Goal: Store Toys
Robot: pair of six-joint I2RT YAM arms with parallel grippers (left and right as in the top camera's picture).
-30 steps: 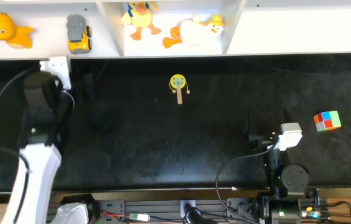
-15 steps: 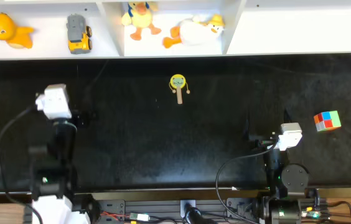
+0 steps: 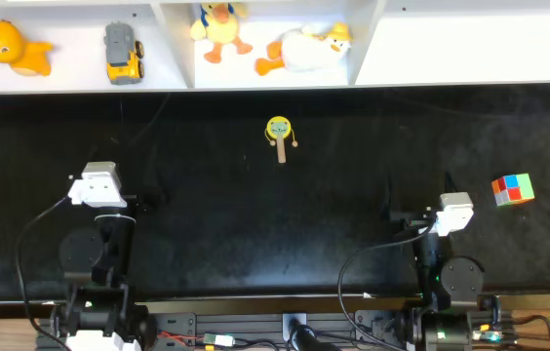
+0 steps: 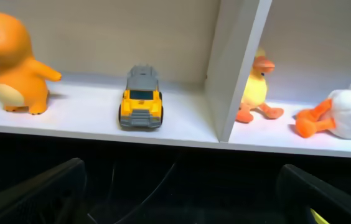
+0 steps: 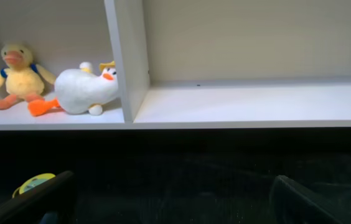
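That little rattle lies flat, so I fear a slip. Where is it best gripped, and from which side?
Probably the wooden handle of the rattle, taken from straight above, closing across it: it lies flat on the table, pointing away from the shelf, and is narrower than the round head.

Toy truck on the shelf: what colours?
The toy truck is yellow with a grey top, clearest in the left wrist view.
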